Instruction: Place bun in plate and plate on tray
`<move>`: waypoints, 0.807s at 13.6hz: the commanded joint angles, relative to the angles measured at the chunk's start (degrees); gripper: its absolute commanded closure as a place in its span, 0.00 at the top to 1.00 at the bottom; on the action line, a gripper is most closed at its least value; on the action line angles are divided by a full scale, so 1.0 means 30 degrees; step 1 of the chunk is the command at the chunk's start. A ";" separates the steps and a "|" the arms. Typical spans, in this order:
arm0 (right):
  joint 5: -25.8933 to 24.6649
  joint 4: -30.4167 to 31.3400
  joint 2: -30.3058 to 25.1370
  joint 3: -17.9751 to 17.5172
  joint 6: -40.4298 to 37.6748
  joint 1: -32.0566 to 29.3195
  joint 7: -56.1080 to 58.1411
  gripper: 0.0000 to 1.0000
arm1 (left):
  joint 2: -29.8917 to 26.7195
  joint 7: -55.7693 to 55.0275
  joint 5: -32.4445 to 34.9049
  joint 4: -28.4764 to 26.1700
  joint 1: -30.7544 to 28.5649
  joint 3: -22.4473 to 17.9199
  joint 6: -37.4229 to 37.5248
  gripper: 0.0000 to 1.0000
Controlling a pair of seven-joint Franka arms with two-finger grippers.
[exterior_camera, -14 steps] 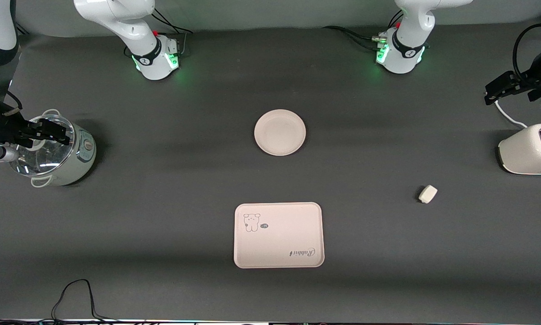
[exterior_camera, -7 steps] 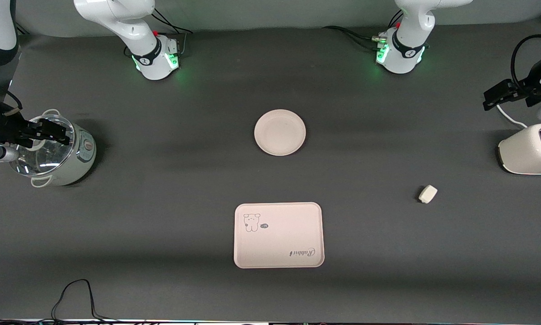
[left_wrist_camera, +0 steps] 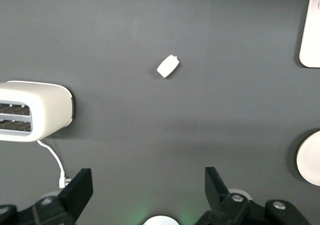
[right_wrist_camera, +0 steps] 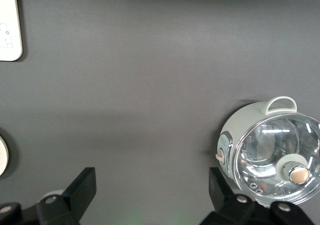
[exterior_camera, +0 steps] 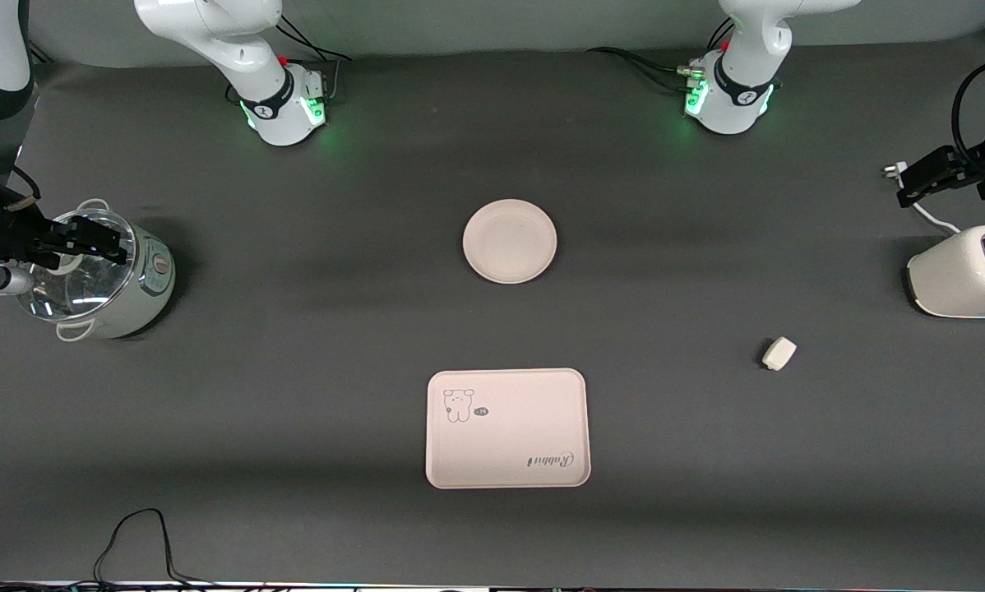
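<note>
The bun (exterior_camera: 779, 353) lies on the dark table, nearer the front camera than the toaster; it also shows in the left wrist view (left_wrist_camera: 168, 66). The round plate (exterior_camera: 510, 241) sits mid-table, empty. The tray (exterior_camera: 506, 427) with the animal drawing lies nearer the camera than the plate, also empty. My left gripper (exterior_camera: 908, 185) is open and empty, up over the toaster's cord at the left arm's end; its jaws stand wide apart (left_wrist_camera: 147, 177). My right gripper (exterior_camera: 90, 242) is open and empty over the glass-lidded pot (right_wrist_camera: 152, 180).
A white toaster (exterior_camera: 965, 271) with its cord (exterior_camera: 928, 215) stands at the left arm's end. A pale green pot with a glass lid (exterior_camera: 98, 275) stands at the right arm's end. A black cable (exterior_camera: 131, 534) lies by the front edge.
My left gripper has drawn back toward the left arm's end of the table. The right arm, bun, plate and tray have not moved.
</note>
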State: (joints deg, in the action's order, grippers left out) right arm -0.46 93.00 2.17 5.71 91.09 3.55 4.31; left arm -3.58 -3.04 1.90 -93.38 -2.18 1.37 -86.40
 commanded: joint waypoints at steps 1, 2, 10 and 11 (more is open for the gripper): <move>0.0359 -0.0033 -0.0168 0.0206 -0.0187 0.0104 0.0496 1.00 | 0.1161 0.0047 0.0159 0.0453 -0.0066 0.0070 -0.0379 1.00; 0.0388 -0.0004 -0.0168 0.0206 -0.0187 0.0104 0.0496 1.00 | 0.1424 0.0046 0.0129 0.0337 -0.0066 0.0070 -0.0728 1.00; 0.0388 -0.0003 -0.0139 0.0206 -0.0187 0.0104 0.0496 1.00 | 0.4000 -0.0158 -0.0134 -0.3964 -0.0095 -0.0047 -0.6551 1.00; 0.0388 -0.0003 -0.0139 0.0206 -0.0187 0.0104 0.0496 1.00 | 0.4498 -0.0188 -0.0222 -0.4522 -0.0124 -0.0047 -0.7606 1.00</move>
State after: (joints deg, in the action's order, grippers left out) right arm -0.46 93.03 2.17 5.72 91.04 3.55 4.32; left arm 8.91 -3.05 1.74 -102.69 -2.28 1.13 -103.98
